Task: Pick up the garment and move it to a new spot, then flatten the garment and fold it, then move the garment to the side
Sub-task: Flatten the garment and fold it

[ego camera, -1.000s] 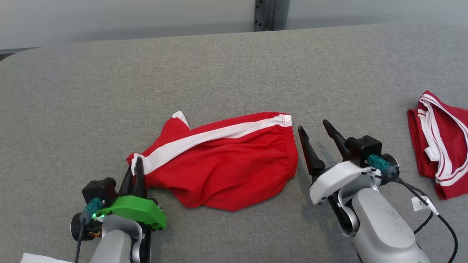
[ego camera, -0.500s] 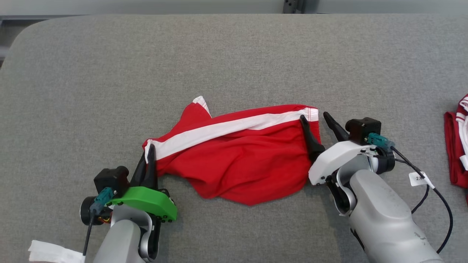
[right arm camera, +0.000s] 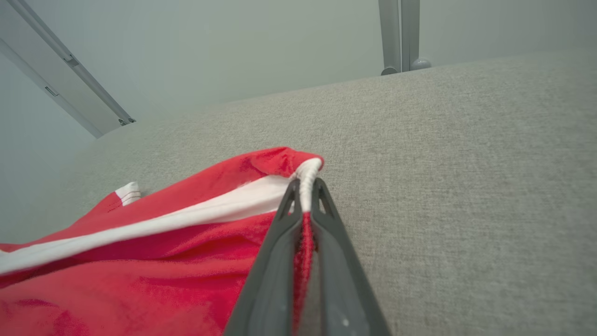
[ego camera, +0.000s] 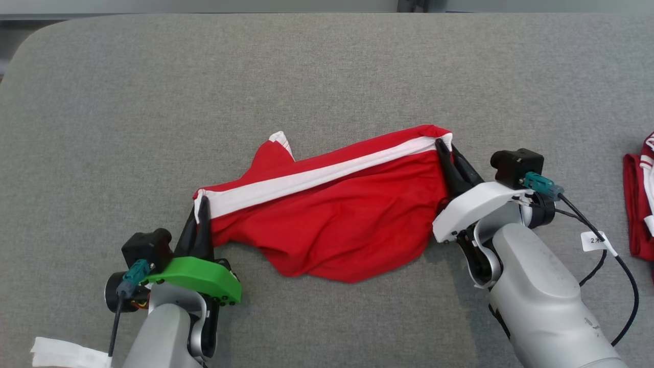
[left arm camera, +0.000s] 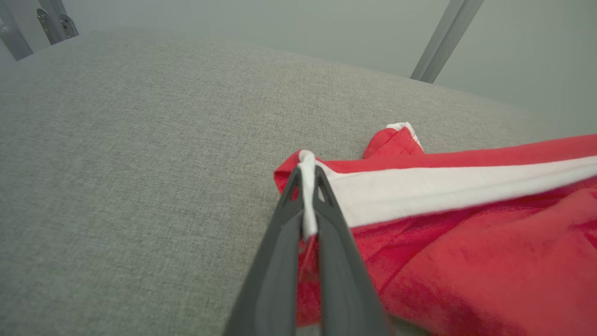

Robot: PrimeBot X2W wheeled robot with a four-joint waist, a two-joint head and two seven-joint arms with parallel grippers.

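The garment [ego camera: 327, 225] is a pair of red shorts with a white side stripe, lying crumpled across the middle of the grey table [ego camera: 327, 76]. My left gripper [ego camera: 203, 202] is shut on its left corner, where the white hem [left arm camera: 307, 186] is pinched between the dark fingers. My right gripper [ego camera: 445, 145] is shut on the right corner at the stripe's end [right arm camera: 305, 186]. The cloth [right arm camera: 140, 261] stretches between the two grips, the stripe pulled nearly straight, and sags toward me [left arm camera: 466, 261].
A second red and white garment [ego camera: 641, 204] lies at the table's right edge. A white paper scrap [ego camera: 66, 353] sits at the lower left. A tagged black cable [ego camera: 598, 240] trails from my right wrist. Open grey table lies beyond the shorts.
My right gripper moved onto the shorts' right corner and closed on it. The left gripper stayed shut on the left corner. That right corner has moved, drawing the stripe taut. The camera also shifted.
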